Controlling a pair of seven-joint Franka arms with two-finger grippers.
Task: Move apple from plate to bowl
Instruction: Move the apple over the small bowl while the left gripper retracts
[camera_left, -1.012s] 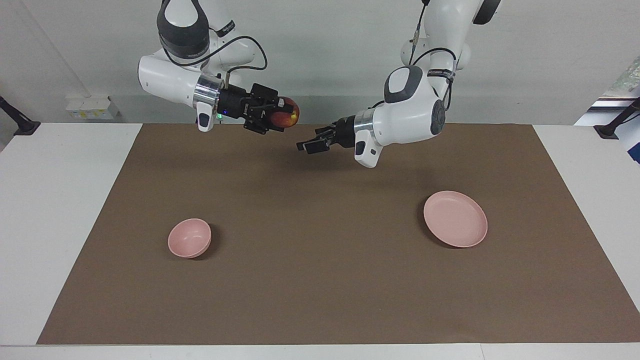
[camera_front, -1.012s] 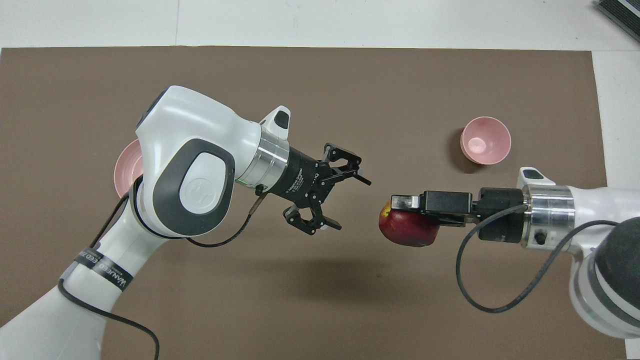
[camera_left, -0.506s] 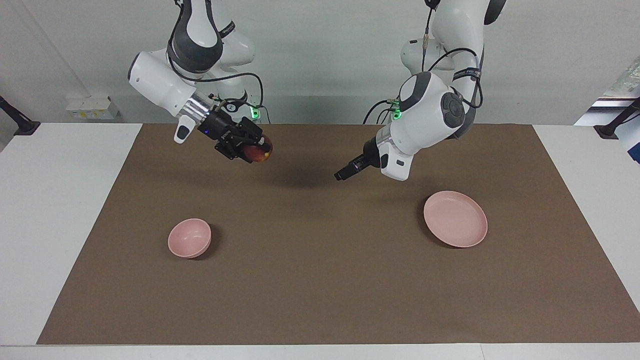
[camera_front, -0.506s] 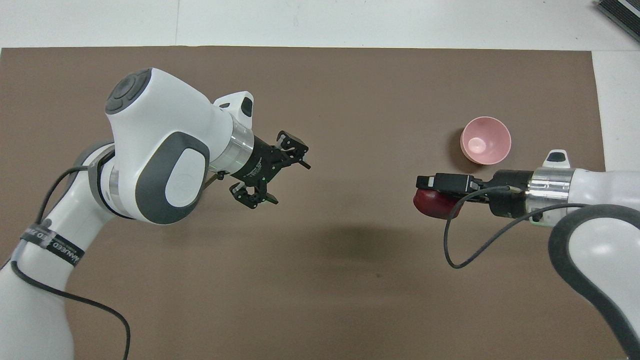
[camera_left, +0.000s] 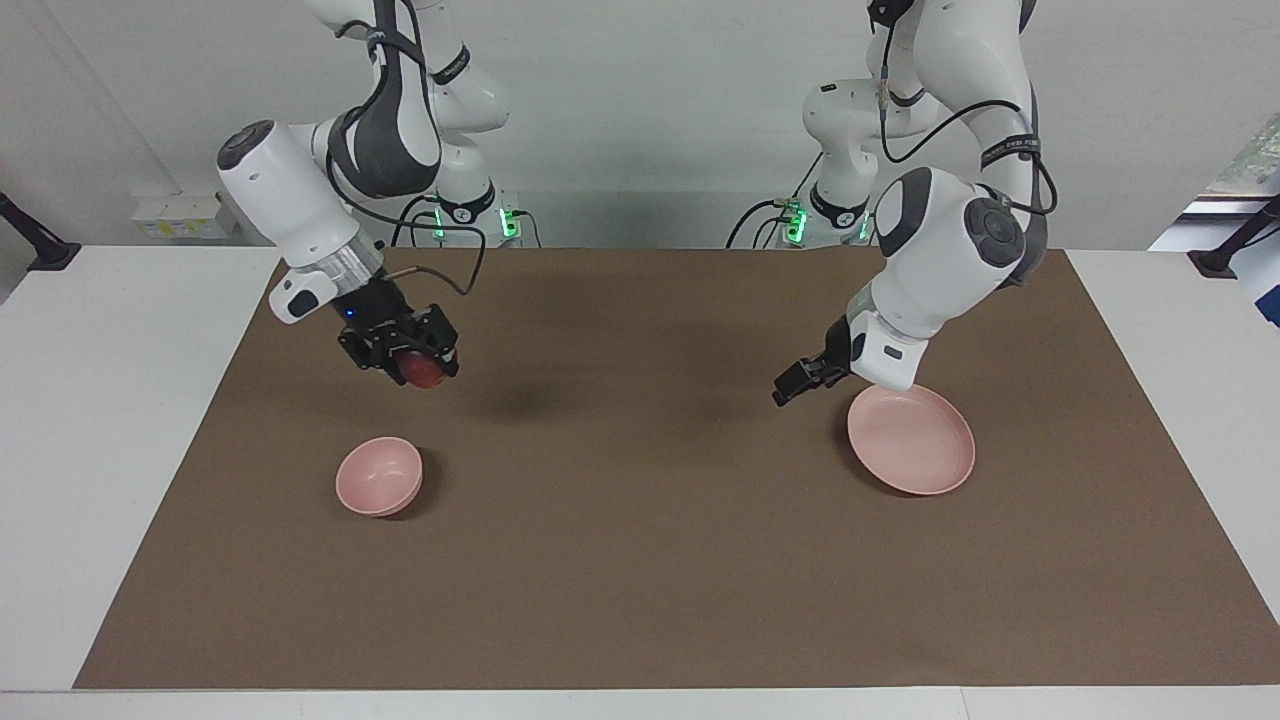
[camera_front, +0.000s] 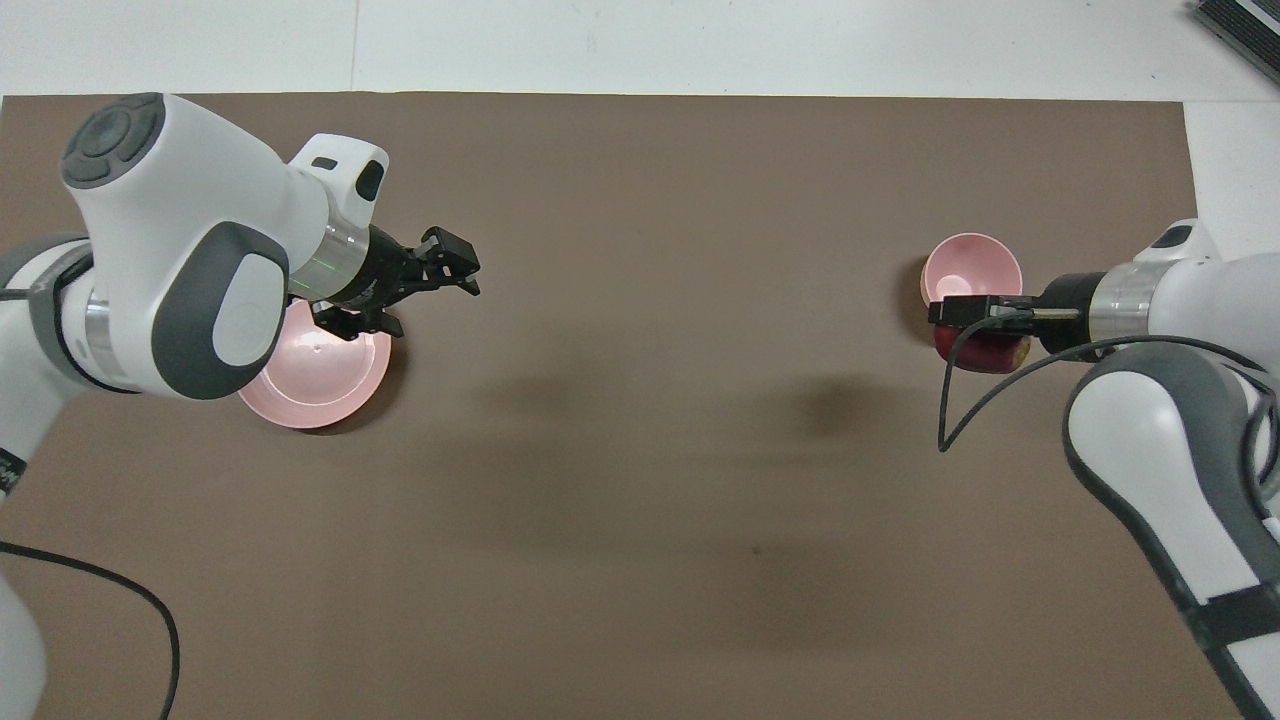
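While my right gripper (camera_left: 415, 368) has swung down and toward the right arm's end of the table over the last second, its fingers have kept pinching the apple (camera_left: 424, 373), which now hangs in the air just short of the bowl (camera_left: 379, 476), on the side nearer to me. A second ago I was holding it high over the middle of the brown mat (camera_left: 640, 560), right after the handover; now it is low and close to its goal. In the overhead view the apple (camera_front: 983, 352) shows just under the bowl's (camera_front: 971, 268) rim, my fingers overlapping that rim, so I judge I am not yet squarely above the hollow.

My left gripper (camera_left: 800, 380) has pulled away from the middle and dropped toward the plate (camera_left: 911, 437); it hangs with fingers spread and empty beside the plate, on its side toward the middle of the mat. That arm's share looks finished, and the plate lies bare.

Farther out, the bowl sits empty and upright. What I judge remains is a short carry outward over the bowl, a small descent, then letting go gently so the apple does not bounce out of that narrow cup.
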